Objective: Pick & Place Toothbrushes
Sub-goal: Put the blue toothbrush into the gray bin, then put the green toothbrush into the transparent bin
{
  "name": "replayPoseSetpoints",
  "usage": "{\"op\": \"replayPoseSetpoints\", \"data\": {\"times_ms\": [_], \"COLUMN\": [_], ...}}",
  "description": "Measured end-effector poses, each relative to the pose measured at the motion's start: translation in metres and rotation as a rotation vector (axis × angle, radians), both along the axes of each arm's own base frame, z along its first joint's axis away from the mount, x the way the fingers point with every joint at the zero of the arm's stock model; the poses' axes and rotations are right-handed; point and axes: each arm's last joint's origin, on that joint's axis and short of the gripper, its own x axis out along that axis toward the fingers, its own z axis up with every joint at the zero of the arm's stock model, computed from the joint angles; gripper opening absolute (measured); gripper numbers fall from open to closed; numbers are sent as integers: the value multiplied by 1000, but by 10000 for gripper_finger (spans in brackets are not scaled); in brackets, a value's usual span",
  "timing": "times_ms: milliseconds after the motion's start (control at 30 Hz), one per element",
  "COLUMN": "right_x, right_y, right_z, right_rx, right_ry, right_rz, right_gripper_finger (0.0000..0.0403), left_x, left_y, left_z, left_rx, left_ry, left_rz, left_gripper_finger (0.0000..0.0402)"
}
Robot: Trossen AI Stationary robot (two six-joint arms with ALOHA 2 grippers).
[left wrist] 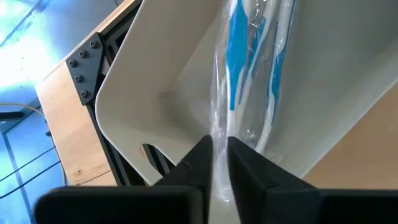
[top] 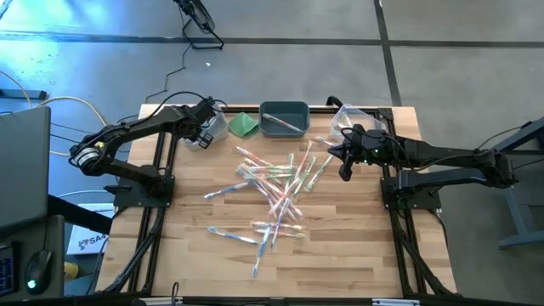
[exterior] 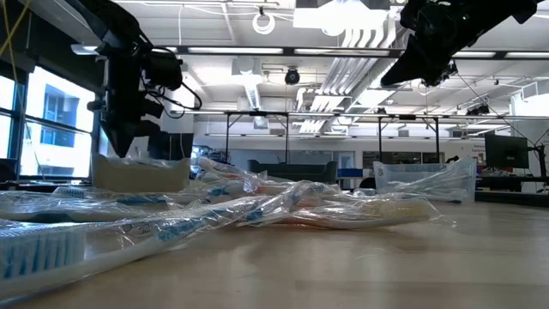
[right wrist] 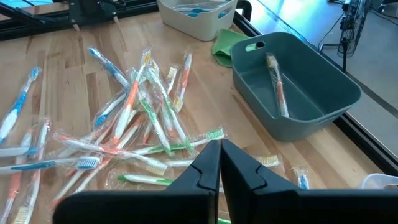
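Several wrapped toothbrushes (top: pixel 272 191) lie in a loose pile on the wooden table. My left gripper (left wrist: pixel 219 165) hangs over the white bin (left wrist: pixel 168 93) at the table's far left, closed on a wrapped blue toothbrush (left wrist: pixel 235 56). This toothbrush reaches down into the bin beside another blue one (left wrist: pixel 277 68). My right gripper (right wrist: pixel 220 163) is shut with nothing in it and hovers above the pile's right side (top: pixel 344 168). An orange toothbrush (right wrist: pixel 277 87) lies in the dark teal bin (right wrist: pixel 323 99). My left gripper pinches the blue toothbrush's clear wrapper at its near end (left wrist: pixel 219 140) between the two fingers. The fingers slant down from above, and the toothbrush runs on from them into the white bin. I cannot tell whether its far end rests on the bin's floor.
A folded green cloth (top: pixel 245 125) lies between the white bin (top: pixel 212 127) and the teal bin (top: pixel 284 119) along the far edge. A clear bin (top: pixel 353 119) stands at the far right. Black frame rails run down both sides of the table.
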Motion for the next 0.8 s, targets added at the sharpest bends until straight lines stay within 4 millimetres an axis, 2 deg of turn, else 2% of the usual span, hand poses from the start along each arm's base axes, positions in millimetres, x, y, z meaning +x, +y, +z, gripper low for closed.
{"op": "replayPoseSetpoints", "data": {"times_ms": [133,267,800], "right_x": [0,0,0], "right_y": [0,0,0], "right_z": [0,0,0], "right_rx": [0,0,-4], "right_ry": [0,0,1], "right_rz": [0,0,0], "right_gripper_finger": [5,5,5], "left_x": [0,0,2], "left_y": [0,0,-1], "left_z": [0,0,2], "left_rx": [1,1,-53], "left_ry": [-1,-2,-57], "left_rz": [0,0,-21], "left_gripper_finger": [90,110,113]}}
